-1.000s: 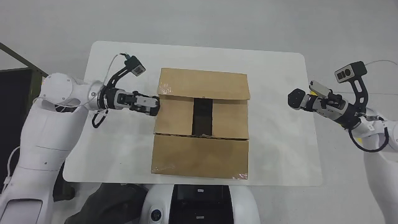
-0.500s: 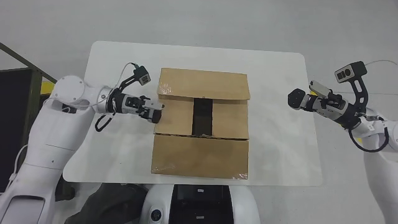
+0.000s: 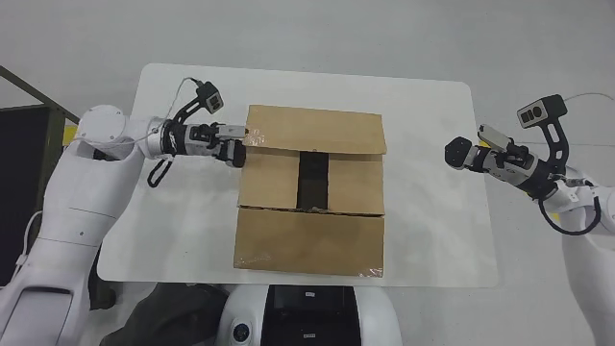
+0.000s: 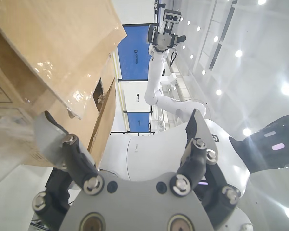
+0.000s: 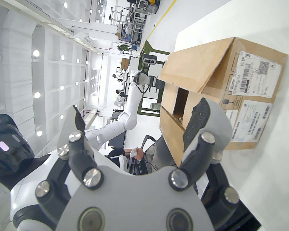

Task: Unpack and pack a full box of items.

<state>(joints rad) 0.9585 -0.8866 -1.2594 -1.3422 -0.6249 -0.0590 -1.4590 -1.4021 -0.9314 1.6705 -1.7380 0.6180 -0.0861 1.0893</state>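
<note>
Item: cardboard box (image 3: 309, 190), one, standing at the middle of the white tabletop (image 3: 432, 115).

- Near flap (image 3: 309, 240): folded outward toward the near edge and lying about flat.
- Inner flaps (image 3: 272, 181): two, folded over the opening from left and right. A dark gap (image 3: 312, 181) lay between them. The contents could not be made out.
- Right wall of the box (image 5: 231, 85): carried several white printed labels (image 5: 252, 73).
- Left claw (image 3: 235, 149): at the left side of the box, by its far-left corner, where the far flap met the left wall. In the left wrist view the left claw (image 4: 121, 127) was spread and pinching nothing. One of its fingers (image 4: 47, 131) lay against, or just beside, the wall of the box (image 4: 50, 37). Contact could not be confirmed.
- Right claw (image 3: 452, 151): over the right part of the tabletop (image 5: 267, 25), well apart from the box. In the right wrist view the right claw (image 5: 138, 114) was spread and empty, and it pointed toward the box.
- Far flap (image 3: 315, 130): raised and leaning inward over the far part of the opening. Glossy clear tape (image 4: 45, 66) ran along its edge.
</note>
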